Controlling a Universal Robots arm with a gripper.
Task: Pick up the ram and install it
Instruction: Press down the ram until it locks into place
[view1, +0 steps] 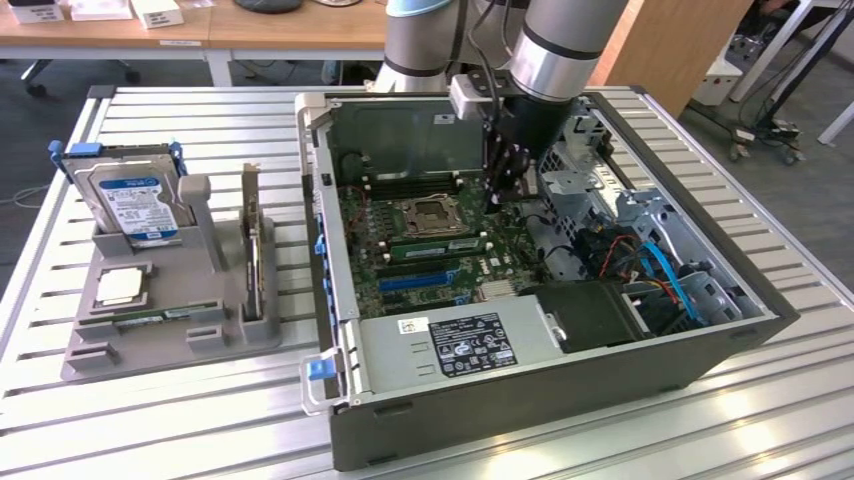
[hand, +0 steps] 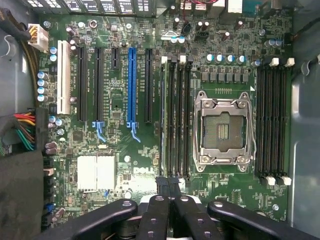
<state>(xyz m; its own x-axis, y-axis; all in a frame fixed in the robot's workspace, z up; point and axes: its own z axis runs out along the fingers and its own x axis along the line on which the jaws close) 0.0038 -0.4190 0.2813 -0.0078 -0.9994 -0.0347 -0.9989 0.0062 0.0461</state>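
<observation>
The ram (hand: 165, 115) shows as a thin green edge standing in the memory slot closest to the expansion slots, beside the empty CPU socket (hand: 222, 127). In the exterior view it is a pale green strip (view1: 427, 243) on the motherboard. My gripper (hand: 169, 184) is shut, its black fingertips pressed together right over one end of that stick. The exterior view shows the gripper (view1: 501, 205) reaching down into the open computer case (view1: 534, 370), just above the board.
On the exterior view's left, a grey holder (view1: 174, 340) carries a blue-labelled hard drive (view1: 134, 200), an upright expansion card (view1: 251, 240) and a thin green stick (view1: 163, 314). Inside the case are cables (view1: 654, 270), a power supply (view1: 454, 345) and more empty memory slots (hand: 272, 120).
</observation>
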